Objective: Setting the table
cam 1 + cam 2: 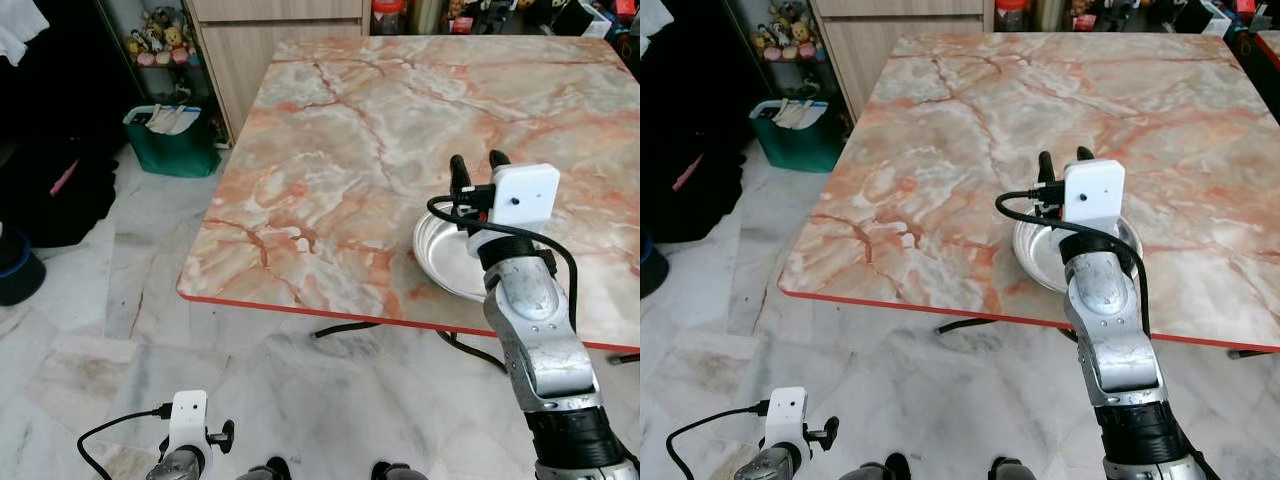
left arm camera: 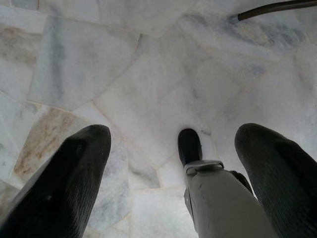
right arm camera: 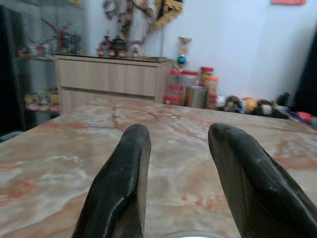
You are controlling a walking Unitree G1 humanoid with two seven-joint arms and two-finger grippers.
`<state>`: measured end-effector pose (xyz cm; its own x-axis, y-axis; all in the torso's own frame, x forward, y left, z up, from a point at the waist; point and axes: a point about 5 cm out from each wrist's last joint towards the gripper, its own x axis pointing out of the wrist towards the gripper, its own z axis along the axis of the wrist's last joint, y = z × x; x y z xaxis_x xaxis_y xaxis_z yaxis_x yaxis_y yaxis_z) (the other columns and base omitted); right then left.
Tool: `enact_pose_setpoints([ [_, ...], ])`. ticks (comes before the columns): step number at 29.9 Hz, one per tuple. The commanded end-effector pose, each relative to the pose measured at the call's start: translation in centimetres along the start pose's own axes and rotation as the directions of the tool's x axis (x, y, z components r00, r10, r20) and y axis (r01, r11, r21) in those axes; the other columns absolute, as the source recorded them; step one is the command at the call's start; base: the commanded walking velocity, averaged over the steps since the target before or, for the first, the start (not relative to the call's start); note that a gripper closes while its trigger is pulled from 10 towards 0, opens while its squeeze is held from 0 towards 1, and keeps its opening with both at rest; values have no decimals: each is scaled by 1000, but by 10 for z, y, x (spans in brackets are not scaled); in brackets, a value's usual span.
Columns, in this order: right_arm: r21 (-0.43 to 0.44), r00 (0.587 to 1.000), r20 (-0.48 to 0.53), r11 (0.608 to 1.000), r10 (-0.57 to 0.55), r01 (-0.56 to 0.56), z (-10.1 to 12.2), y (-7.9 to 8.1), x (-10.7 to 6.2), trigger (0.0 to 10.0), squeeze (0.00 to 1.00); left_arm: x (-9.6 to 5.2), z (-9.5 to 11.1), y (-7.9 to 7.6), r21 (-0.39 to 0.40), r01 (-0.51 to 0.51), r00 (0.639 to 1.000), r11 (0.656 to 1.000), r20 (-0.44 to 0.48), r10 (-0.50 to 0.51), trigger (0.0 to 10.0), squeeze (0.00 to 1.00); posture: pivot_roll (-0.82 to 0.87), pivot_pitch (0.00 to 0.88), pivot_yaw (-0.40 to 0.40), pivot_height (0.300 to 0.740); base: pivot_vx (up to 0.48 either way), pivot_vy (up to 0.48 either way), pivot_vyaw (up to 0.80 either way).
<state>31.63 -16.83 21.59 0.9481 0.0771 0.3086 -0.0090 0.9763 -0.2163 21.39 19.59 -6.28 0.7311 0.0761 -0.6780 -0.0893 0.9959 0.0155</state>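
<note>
A shallow, round silver metal plate (image 1: 445,255) lay upright and empty on the pink-veined marble table (image 1: 400,130), near its red-edged front edge, partly hidden behind the robot's right arm.

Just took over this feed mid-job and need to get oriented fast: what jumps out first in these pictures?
The big pink-veined marble table dominates, with a shiny metal plate near its front edge. The right gripper is raised just above that plate, fingers open and holding nothing. The left gripper hangs low over the pale marble floor, also open, and a green bin stands by the cabinet to the table's left.
</note>
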Motion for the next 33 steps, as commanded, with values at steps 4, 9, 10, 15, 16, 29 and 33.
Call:
enact_pose_setpoints([
  [4, 24, 978, 57, 979, 203, -205, 4, 8, -2, 10000, 0, -3, -11, 3, 6, -8, 999, 1000, -41, 8, 10000, 0, -93, 171, 68, 740, 0, 0, 0],
  [9, 48, 941, 98, 943, 323, -329, 4, 14, -5, 10000, 0, -3, -10, 3, 5, -5, 999, 1000, -34, 5, 10000, 0, -92, 162, 69, 740, 0, 0, 0],
  [10, 81, 934, 117, 934, 337, -347, 6, 15, -5, 10000, 0, -3, -10, 3, 5, -5, 999, 1000, -34, 5, 10000, 0, -93, 158, 69, 740, 0, 0, 0],
  [15, 175, 924, 152, 910, 352, -375, 2, 18, -7, 10000, 0, -2, -8, 2, 7, -2, 1000, 1000, -29, 2, 10000, 0, -94, 148, 71, 740, 0, 0, 0],
  [16, 175, 924, 152, 910, 352, -375, 2, 18, -7, 10000, 0, -2, -8, 2, 7, -2, 1000, 1000, -29, 2, 10000, 0, -94, 148, 71, 740, 0, 0, 0],
  [29, 230, 935, 128, 907, 330, -352, -12, 19, -9, 10000, 0, -2, -6, -1, 4, 6, 1000, 1000, -9, -6, 10000, 0, -93, 129, 53, 740, 0, 0, 0],
  [33, 235, 940, 128, 912, 315, -337, -13, 19, -7, 10000, 0, -2, -7, -4, 3, 9, 1000, 1000, -11, -9, 10000, 0, -94, 126, 49, 740, 0, -448, 0],
])
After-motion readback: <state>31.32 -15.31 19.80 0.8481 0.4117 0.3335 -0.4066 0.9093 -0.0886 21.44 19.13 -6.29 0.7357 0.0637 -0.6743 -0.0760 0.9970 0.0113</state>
